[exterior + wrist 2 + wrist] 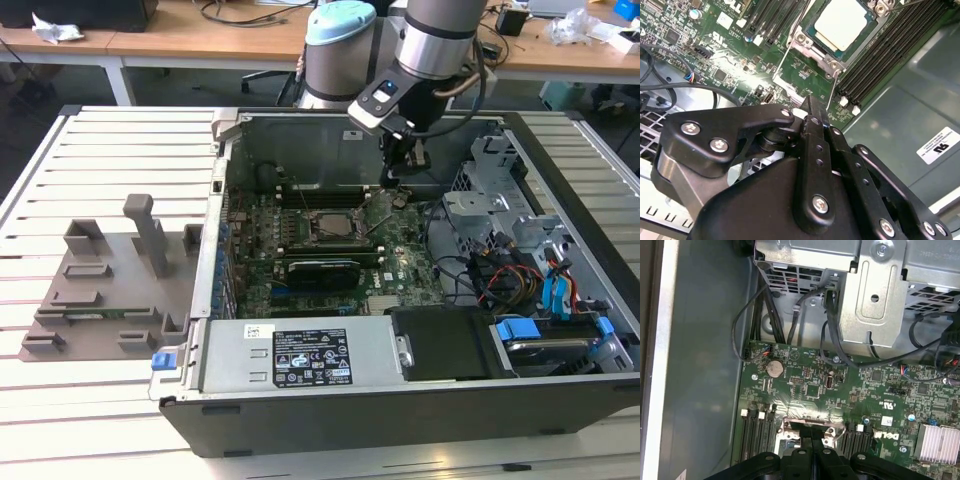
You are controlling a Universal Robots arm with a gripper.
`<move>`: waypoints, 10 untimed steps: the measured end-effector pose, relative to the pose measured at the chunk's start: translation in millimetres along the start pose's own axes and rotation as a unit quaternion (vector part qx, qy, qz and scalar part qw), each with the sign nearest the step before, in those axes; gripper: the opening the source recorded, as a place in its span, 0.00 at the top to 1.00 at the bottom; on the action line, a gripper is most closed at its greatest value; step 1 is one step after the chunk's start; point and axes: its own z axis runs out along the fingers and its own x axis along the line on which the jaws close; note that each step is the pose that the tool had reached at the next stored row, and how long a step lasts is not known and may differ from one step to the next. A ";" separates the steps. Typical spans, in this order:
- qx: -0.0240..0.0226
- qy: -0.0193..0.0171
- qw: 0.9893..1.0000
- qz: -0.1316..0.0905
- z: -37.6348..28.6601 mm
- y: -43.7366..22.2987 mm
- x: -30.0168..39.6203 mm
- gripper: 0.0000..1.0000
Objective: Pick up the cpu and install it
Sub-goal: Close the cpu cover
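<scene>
Gripper (810, 104) body, black links w/ silver screws, sits closest in both wrist views. Its fingers (815, 145) are pressed together at the tips w/ nothing seen btwn them. In the first wrist view the same tips (812, 434) meet in a thin line just over a silver metal bracket (805, 419) on the green mobo (850, 385). Can't tell if they touch it.

The cpu (842, 22), pale silver top, lies flat inside the socket frame (802, 38). It sits apart from the fingers, past the tips, w/ the bracket (784, 82) and a strip of board btwn them. No contact w/ the cpu. Black RAM slots (880, 50) run beside the socket.

In the exterior view the gripper (400, 178) reaches down into the open PC case (230, 130). It's near the socket (333, 225), toward the exterior view's right of it and nearer the case's back wall. A black card (322, 270) lies just on the near side of the socket, and the PSU (300, 360) is at the near edge. The case rests on a slatted worktop (110, 140), w/ a grey fixture (110, 290) well apart at the exterior view's left.

The first wrist view also shows a coin battery (774, 369), black cables (765, 305), a drive cage (875, 290) and a finned heatsink (937, 442).
</scene>
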 end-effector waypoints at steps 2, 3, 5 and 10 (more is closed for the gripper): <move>0.000 0.000 1.000 0.000 1.4 0.9 -0.1 0.89; 0.000 0.000 1.000 0.000 2.6 1.6 -0.2 0.89; 0.000 0.000 1.000 0.000 5.6 2.9 -0.3 0.89; 0.000 0.000 1.000 0.000 11.1 5.6 0.3 0.89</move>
